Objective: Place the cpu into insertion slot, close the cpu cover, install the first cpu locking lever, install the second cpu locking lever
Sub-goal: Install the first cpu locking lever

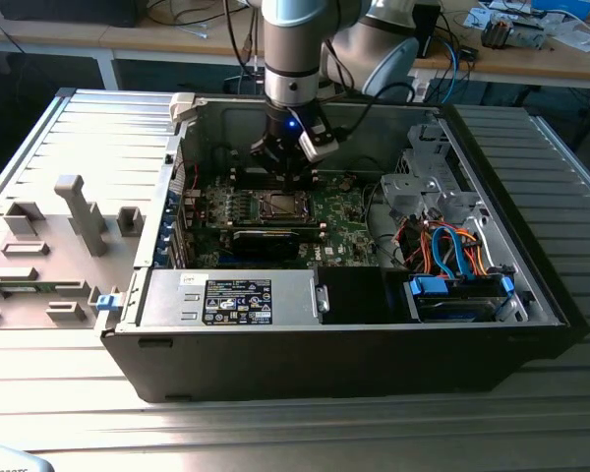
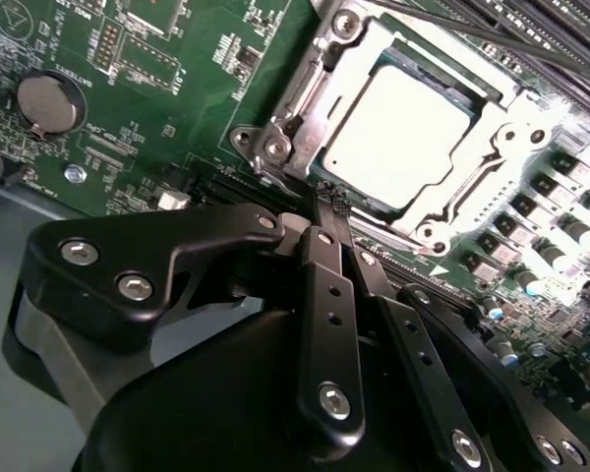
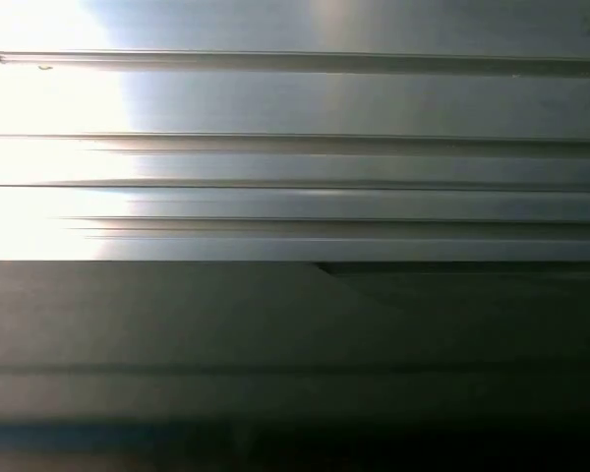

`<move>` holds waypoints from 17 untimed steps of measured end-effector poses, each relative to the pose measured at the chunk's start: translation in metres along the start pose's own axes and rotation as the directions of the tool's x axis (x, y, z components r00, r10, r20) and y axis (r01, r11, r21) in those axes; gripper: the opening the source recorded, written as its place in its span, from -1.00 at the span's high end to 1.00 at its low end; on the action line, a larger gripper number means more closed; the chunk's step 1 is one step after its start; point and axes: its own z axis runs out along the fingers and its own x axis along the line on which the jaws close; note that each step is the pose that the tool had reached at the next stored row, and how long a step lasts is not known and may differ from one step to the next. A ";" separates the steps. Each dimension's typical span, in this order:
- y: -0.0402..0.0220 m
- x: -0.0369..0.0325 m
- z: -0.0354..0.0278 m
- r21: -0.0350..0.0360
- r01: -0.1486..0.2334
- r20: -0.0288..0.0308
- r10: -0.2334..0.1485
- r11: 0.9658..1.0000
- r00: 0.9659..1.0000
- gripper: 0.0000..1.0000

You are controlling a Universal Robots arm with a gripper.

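Observation:
The cpu lies flat in its socket on the green motherboard, silver-grey top facing up. The cpu cover, a silvery frame, lies down around the chip, which shows through its window. My gripper is shut with its black fingertips pressed together and nothing visible between them, just at the socket's edge by a corner of the frame. In the exterior view the gripper hangs inside the open computer case, right above the socket. I cannot tell how the locking levers stand.
The grey case wall surrounds the board. A power supply sits at the front, with drive bays and blue cables at the exterior view's right. A coin battery is on the board. Ribbed metal shows in the first wrist view.

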 end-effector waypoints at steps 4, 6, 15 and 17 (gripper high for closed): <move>0.0002 -0.0014 0.0002 -0.001 0.001 0.000 -0.001 1.000 1.000 0.79; 0.0004 -0.0015 -0.0010 -0.001 0.002 0.000 -0.002 1.000 1.000 0.79; 0.0019 -0.0020 -0.0101 0.004 0.003 0.000 -0.003 1.000 1.000 0.79; 0.0019 -0.0023 -0.0083 0.004 0.003 -0.003 -0.003 1.000 1.000 0.79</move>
